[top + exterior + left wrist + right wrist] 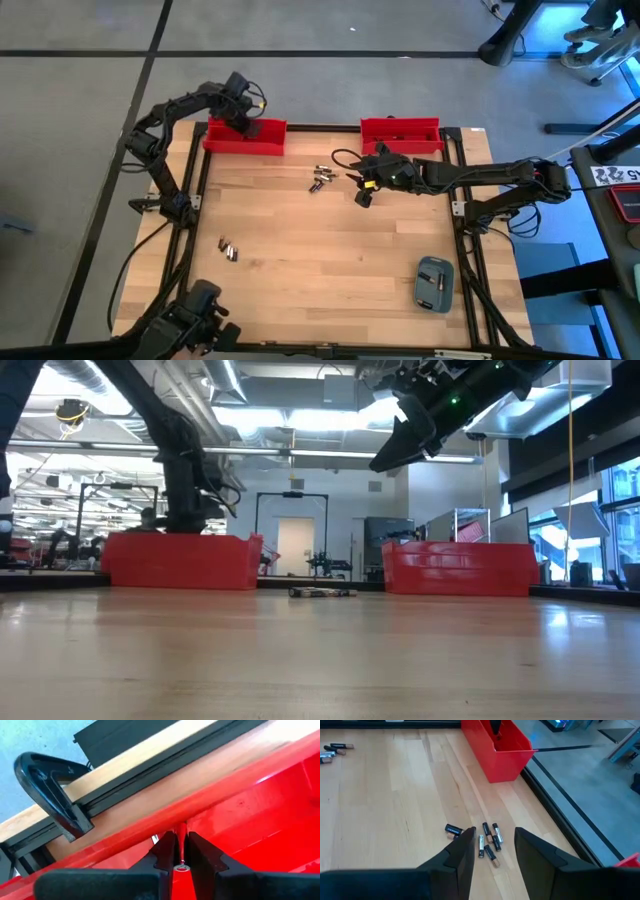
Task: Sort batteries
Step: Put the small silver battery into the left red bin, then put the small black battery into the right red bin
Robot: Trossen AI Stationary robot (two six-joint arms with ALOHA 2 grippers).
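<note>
Several small dark batteries (pixel 320 179) lie in a cluster on the wood near the table's far middle, and they also show in the right wrist view as batteries (pixel 488 841). A smaller group (pixel 230 250) lies toward the near left. My left gripper (pixel 180 851) is over the left red bin (pixel 245 137), shut on one battery. My right gripper (pixel 492 851) is open and hovers high above the far cluster, slightly to its right; the low view shows this right gripper (pixel 410 432) well off the table. My left gripper pinches a single battery between its two fingers; the cell's silvery end (pixel 180 867) shows in the narrow gap. The fingers (pixel 165 851) point down from above into the left red bin's inside (pixel 260 815). The battery is held clear of the table.
A second red bin (pixel 400 134) stands at the far edge right of centre. A grey-blue rounded case (pixel 434 283) lies near the right front corner. A black clamp (pixel 50 790) grips the table's rail beside the left bin. Bare wood spans the middle.
</note>
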